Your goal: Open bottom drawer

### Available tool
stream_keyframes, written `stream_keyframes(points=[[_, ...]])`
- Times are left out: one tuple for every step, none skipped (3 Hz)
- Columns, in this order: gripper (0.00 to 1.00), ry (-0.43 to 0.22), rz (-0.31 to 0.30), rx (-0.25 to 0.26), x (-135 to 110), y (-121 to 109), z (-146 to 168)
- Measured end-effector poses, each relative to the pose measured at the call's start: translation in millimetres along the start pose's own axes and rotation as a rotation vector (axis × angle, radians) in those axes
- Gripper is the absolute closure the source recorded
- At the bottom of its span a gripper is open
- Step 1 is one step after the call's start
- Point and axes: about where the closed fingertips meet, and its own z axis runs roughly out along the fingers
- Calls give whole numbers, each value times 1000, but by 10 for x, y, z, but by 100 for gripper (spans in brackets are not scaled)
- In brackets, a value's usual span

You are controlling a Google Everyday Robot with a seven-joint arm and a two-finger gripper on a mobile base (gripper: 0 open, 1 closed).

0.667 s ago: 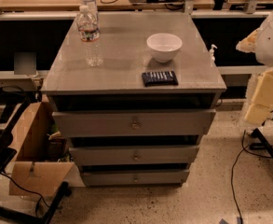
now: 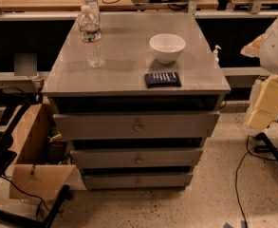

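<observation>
3 drawers [image 2: 137,126], btm drawer [image 2: 137,180] lowest; 2 bottles [image 2: 92,39]; claw [image 2: 267,103] far rt.

The bottom drawer [image 2: 137,180]: lowest and slimmest of three grey flat fronts, with a small round centre knob. Its front stands upright, apparently pushed in, just above the floor. The gripper [image 2: 267,106] hangs at the right edge, well apart from it.

I am finding no words here that I can read. The nearer water bottle [image 2: 90,32] on the cabinet top [image 2: 124,68] is wearing a label with a reddish band, its print illegible. The dark packet [image 2: 162,79] near the white bowl [image 2: 167,47] is showing pale, unreadable marks. The gripper [image 2: 264,110] is hanging at the right edge, beside the cabinet, unmarked.
</observation>
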Motion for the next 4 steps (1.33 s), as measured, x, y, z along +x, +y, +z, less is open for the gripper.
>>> stream_keyframes(points=[[0,-62,-16,36,350,7,484],[0,-100,-78,74,713,128,959],[0,-126,-141,112,851,243,1466],[0,-133,-153,194,830,75,1487]])
